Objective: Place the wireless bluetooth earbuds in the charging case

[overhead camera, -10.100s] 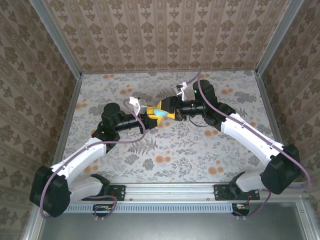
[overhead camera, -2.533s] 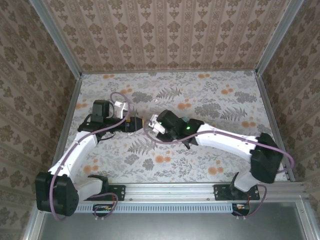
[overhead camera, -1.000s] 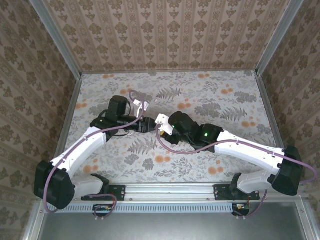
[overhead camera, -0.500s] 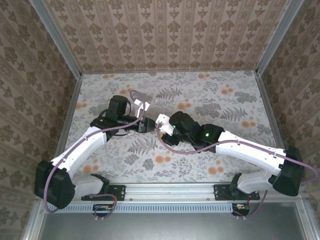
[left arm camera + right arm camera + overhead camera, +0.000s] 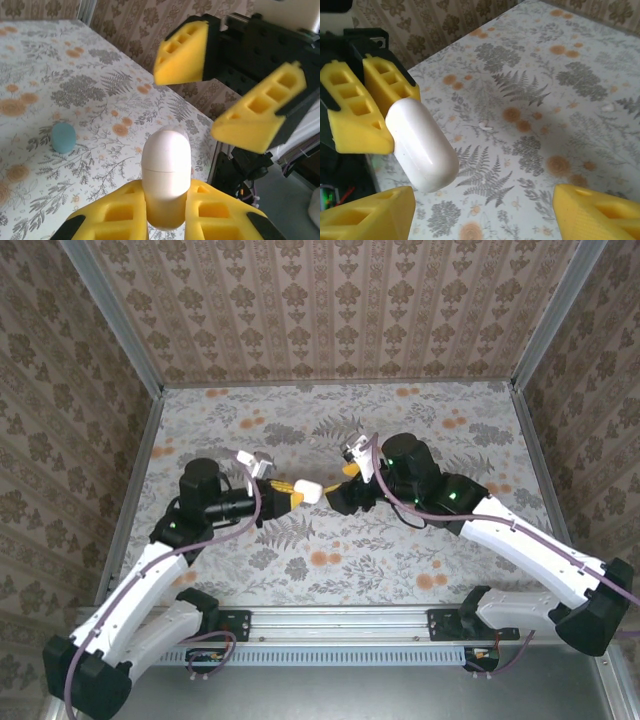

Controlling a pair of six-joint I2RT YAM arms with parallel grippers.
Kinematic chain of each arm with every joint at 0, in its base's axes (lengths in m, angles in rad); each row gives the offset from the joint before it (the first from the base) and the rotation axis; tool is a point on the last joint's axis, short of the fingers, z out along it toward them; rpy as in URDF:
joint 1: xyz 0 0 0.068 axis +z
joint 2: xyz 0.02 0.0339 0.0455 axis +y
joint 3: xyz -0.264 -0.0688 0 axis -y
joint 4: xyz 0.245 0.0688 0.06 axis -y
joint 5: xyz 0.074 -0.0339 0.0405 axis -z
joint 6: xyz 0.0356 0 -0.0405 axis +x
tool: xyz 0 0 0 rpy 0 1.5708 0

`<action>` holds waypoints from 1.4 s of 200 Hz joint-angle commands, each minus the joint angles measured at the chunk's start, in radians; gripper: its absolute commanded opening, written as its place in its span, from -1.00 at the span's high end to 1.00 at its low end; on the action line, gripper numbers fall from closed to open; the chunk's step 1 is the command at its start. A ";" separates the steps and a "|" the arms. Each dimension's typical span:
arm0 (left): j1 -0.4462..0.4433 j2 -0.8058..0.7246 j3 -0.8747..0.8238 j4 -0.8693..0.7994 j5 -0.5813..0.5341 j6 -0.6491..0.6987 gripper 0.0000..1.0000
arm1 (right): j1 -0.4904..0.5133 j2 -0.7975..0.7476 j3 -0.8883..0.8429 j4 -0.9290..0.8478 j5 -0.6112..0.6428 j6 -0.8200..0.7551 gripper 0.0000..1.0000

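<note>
A white capsule-shaped charging case with its lid shut is clamped by its lower end in my left gripper, and it sticks out forward above the table. From above, the case hangs between the two arms. My right gripper is open, its yellow fingers wide apart, just in front of the case's free end and not touching it. A tiny white earbud lies on the floral table beyond the case. A teal pebble-like case rests on the table.
The floral table is walled with patterned panels on three sides and has metal posts at its corners. A second small white piece lies farther off on the table. Both arms meet over the table's middle.
My left gripper has shut on the white case and drawn back to the left with it. My right gripper has opened, let go and moved slightly to the right.
</note>
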 commanded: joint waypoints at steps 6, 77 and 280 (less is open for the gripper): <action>0.003 -0.091 -0.063 0.155 -0.007 0.047 0.93 | 0.001 0.037 0.066 0.012 -0.135 0.071 -0.47; 0.003 -0.150 -0.085 0.124 -0.028 0.071 0.97 | 0.025 0.094 0.087 0.074 -0.280 0.098 -0.49; 0.012 -0.217 -0.058 -0.040 -0.173 0.145 1.00 | -0.170 0.165 0.126 0.039 -0.175 0.354 -0.48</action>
